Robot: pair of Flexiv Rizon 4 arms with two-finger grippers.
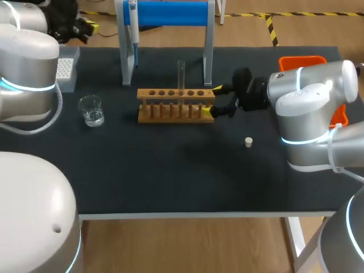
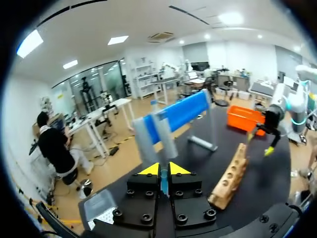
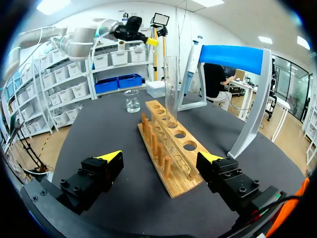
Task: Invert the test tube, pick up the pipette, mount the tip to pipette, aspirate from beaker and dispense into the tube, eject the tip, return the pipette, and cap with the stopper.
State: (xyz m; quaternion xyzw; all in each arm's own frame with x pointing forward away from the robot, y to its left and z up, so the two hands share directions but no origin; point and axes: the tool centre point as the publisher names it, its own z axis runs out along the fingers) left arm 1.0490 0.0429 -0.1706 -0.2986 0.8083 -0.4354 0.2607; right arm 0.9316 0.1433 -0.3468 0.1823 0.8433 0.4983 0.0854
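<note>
Now, right end effector [image 1: 214, 100]: your fingers stand wide, straddling the right end of the rack [image 1: 175, 105], holding nothing
Test tube [image 1: 181, 73]: upright in a middle hole of the rack, ahead of those fingers along the rack, long axis vertical
Left end effector [image 2: 161, 169]: tips drawn together, well off to the side; your right arm is far nearer
Room: bare tabletop [image 1: 170, 170] on your side of the rack; the stand [image 1: 170, 14] posts crowd the far side; stopper [image 1: 248, 142] lies apart

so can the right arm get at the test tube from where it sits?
Probably yes. The right gripper is open astride the end of the rack, and the test tube stands upright a few holes along, rising well above it with nothing between.
</note>
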